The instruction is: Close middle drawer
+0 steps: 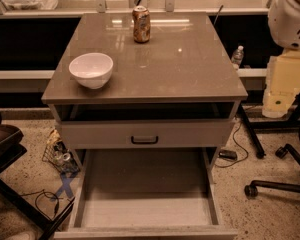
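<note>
Nearest me is the middle drawer (pixel 145 204), pulled far out toward the camera. Its front rim runs along the bottom edge of the frame, and the plain grey interior is bare. I can't see the front face or the handle from this angle.

Gripper: the right one is in frame, but I can't tell its state. It shows as a white rounded housing (pixel 289 14) with pale yellow fingers at top right, well apart from the drawer. It belongs to the arm.

The key geometry is that the drawer's long axis runs left-right across the view, and its travel runs straight away from the camera into the cabinet. My read is that the effector has to come in on the camera side of the front panel and push forward, near the centre so the drawer doesn't rack on its slides.

Above it is the top drawer (pixel 190 133), with its dark handle (pixel 144 140) visible and a dark gap under the countertop (pixel 190 69).

- On the countertop are a white bowl (pixel 91 69) at front left and a soda can (pixel 141 24) at the back centre. Neither is in the push path.
- An office chair base (pixel 277 185) sits on the floor to the right, clear of the drawer.

Task status: not started, judging by how far the drawer is extended.
</note>
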